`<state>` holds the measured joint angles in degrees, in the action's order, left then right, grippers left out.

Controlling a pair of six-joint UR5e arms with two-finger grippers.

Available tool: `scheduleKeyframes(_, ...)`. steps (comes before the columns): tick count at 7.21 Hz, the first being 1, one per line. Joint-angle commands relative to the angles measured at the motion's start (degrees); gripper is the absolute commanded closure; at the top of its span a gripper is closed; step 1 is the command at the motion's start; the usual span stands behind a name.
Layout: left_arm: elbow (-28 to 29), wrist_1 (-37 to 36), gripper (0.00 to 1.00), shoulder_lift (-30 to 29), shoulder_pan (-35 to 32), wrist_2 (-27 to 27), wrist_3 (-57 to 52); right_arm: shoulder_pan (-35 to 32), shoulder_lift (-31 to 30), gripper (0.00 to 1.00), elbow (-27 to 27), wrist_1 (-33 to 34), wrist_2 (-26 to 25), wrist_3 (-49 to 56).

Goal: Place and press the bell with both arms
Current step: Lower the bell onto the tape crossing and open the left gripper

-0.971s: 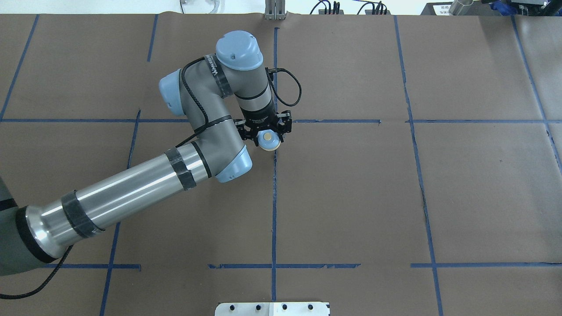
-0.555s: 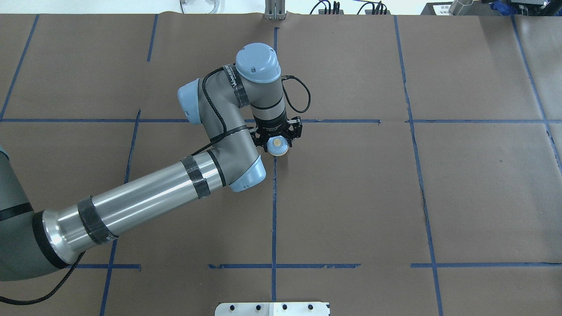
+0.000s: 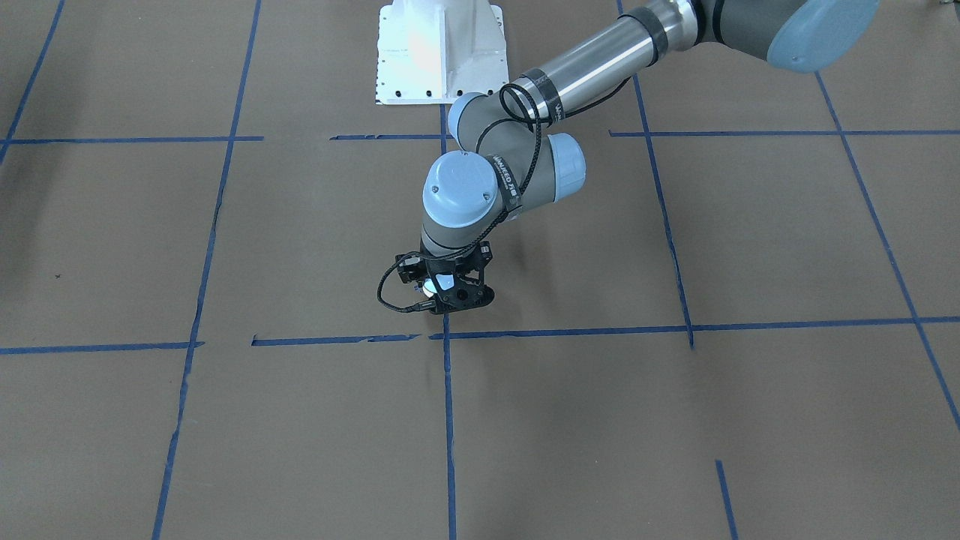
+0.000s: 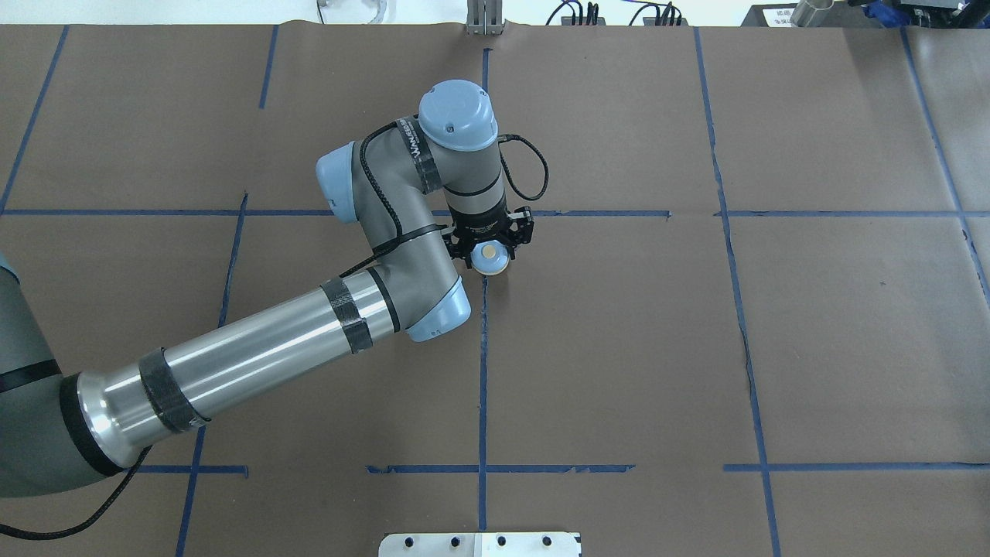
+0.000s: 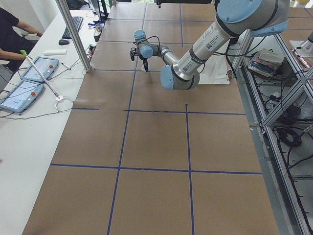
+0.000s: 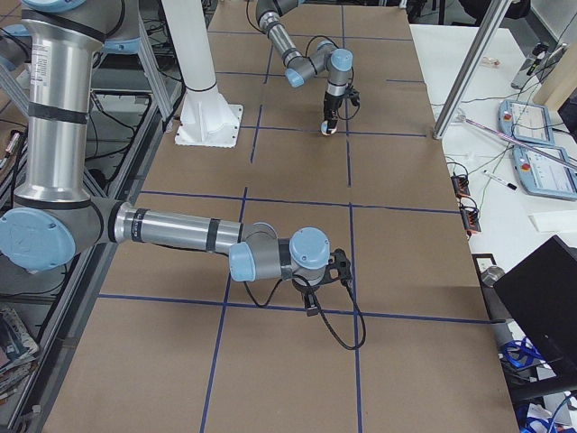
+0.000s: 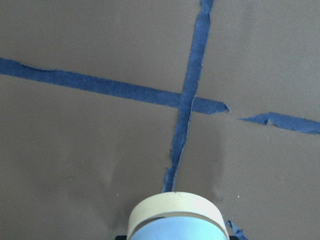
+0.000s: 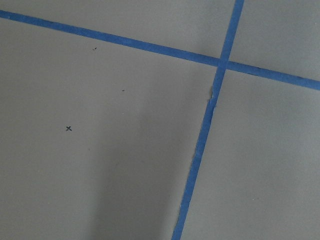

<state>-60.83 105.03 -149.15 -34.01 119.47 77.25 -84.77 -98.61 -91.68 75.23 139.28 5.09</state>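
The bell (image 4: 490, 260), with a light blue dome and a cream button, sits between the fingers of my left gripper (image 4: 490, 249) at the table's middle, beside a blue tape cross. The gripper is opening around it and points down. I cannot tell whether the bell touches the paper. The left wrist view shows the bell's cream ring (image 7: 175, 207) at the bottom edge. In the front view the gripper (image 3: 448, 294) mostly hides the bell (image 3: 431, 285). My right gripper (image 6: 317, 290) shows only in the exterior right view, low over the table; I cannot tell whether it is open or shut.
Brown paper with a blue tape grid (image 7: 186, 102) covers the table. The white pedestal base (image 3: 439, 52) stands at the robot's side. A side bench with tablets (image 5: 29, 81) and a metal post (image 5: 73, 34) lie beyond the far edge.
The left arm carried the bell to the right, slightly towards the robot and lower, towards the tape cross, then nearly stopped. The gripper stayed shut on the bell, then began to open.
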Motion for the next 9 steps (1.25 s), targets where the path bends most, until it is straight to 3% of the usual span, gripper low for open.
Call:
scheduleKeyframes(1,-0.2,0.3,0.00,0.0,0.1,-0.4,-0.1,0.1,0.2,0.00,0.0,0.0,0.0,0.0)
scheduleKeyframes(3,-1.3,0.1,0.00,0.1,-0.4,-0.4,0.0,0.6,0.6,0.00,0.0,0.0,0.0,0.0)
scheduleKeyframes(6,-13.0,-0.6,0.00,1.3,-4.7,0.3,4.8,2.5,4.0,0.00,-0.6,-0.1,2.7,-2.3)
scheduleKeyframes(7,-19.1,-0.6,0.00,5.0,-5.6,0.3,5.0,5.0,7.7,0.00,-1.7,-0.2,3.1,-9.8)
scheduleKeyframes(9,-33.4,-0.6,0.00,17.9,-9.4,2.6,4.4,12.5,15.2,0.00,-6.2,-0.3,2.8,-30.7)
